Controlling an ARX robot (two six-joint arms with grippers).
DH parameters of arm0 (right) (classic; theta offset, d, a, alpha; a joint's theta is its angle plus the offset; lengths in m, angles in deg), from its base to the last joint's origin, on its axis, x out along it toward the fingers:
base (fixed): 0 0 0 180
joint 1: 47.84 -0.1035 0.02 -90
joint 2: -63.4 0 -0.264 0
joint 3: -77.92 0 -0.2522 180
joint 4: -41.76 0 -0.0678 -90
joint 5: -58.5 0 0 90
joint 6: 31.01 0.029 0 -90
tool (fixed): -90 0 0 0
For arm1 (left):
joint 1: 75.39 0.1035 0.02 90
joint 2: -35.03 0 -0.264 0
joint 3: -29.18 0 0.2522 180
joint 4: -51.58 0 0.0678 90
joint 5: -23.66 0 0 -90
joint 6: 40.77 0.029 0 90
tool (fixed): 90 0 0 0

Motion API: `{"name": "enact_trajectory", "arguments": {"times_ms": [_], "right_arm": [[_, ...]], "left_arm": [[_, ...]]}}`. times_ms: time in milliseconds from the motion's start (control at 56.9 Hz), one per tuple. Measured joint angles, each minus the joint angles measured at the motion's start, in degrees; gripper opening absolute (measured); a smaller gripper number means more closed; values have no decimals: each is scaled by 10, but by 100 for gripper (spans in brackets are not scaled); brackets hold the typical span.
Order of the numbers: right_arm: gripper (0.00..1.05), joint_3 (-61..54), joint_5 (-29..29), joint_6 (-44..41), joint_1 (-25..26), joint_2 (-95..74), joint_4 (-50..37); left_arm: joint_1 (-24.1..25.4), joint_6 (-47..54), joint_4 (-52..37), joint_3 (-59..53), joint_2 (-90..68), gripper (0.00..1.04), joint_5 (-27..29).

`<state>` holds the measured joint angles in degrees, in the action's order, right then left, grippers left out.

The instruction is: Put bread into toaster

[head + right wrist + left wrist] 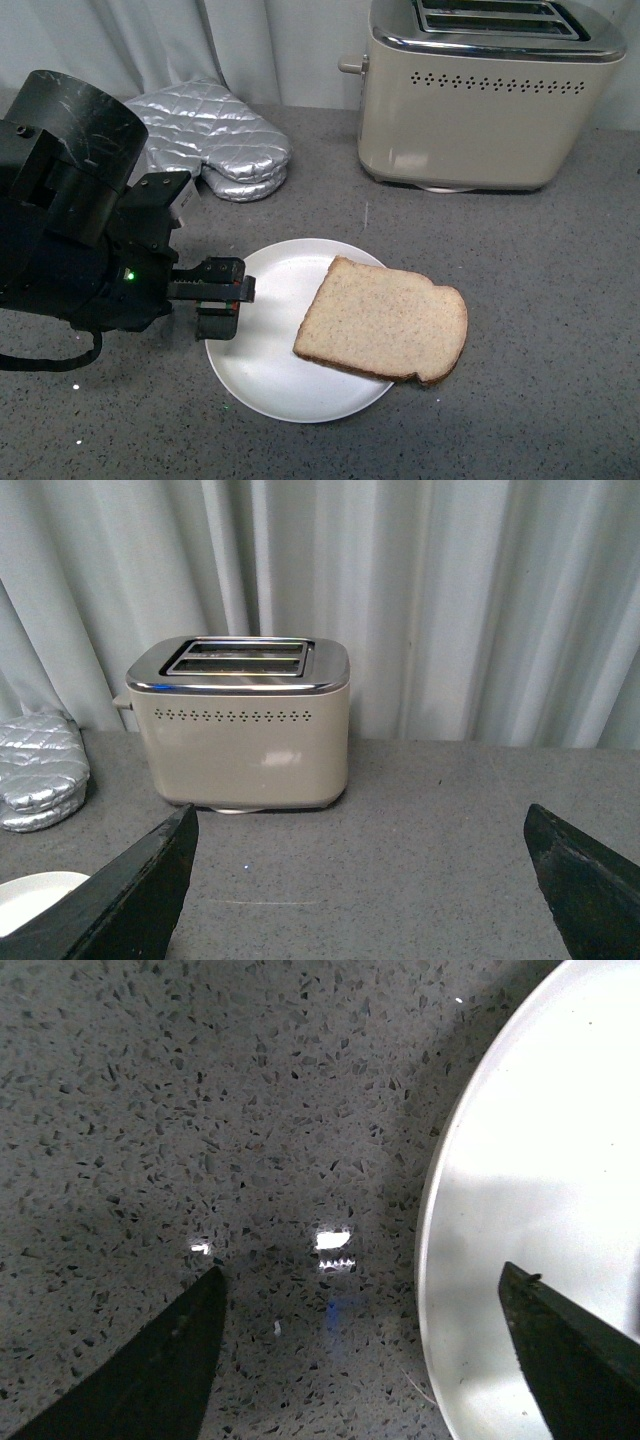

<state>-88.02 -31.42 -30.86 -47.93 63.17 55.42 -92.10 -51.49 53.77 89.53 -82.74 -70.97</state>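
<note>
The bread [385, 320], one speckled brown slice, lies on the right half of a white plate [262, 375] and overhangs its right rim. My left gripper [232, 298] hangs open at the plate's left rim, a short way left of the slice, with nothing in it. In the left wrist view the left gripper [365, 1275] straddles the plate rim [440, 1210]; one finger is over the counter, the other over the plate. The cream toaster [480, 100] stands at the back right, slots up. My right gripper [360, 820] is open and empty, facing the toaster [240, 720] across bare counter.
A silver quilted oven mitt [215, 140] lies at the back left of the grey speckled counter; the mitt [40, 770] also shows in the right wrist view, left of the toaster. White curtains hang behind. The left arm's black body fills the front view's left side.
</note>
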Motion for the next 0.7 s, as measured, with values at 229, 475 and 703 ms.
{"name": "enact_trajectory", "arguments": {"times_ms": [229,475,703], "right_arm": [[95,0,0,0,0,0,0],[95,0,0,0,0,0,0],[95,0,0,0,0,0,0]], "left_arm": [[-8,-12,7,17,-12,40,2],[-15,-55,8,21,-13,4,-16],[-17,-95,7,15,-4,3,-40]]}}
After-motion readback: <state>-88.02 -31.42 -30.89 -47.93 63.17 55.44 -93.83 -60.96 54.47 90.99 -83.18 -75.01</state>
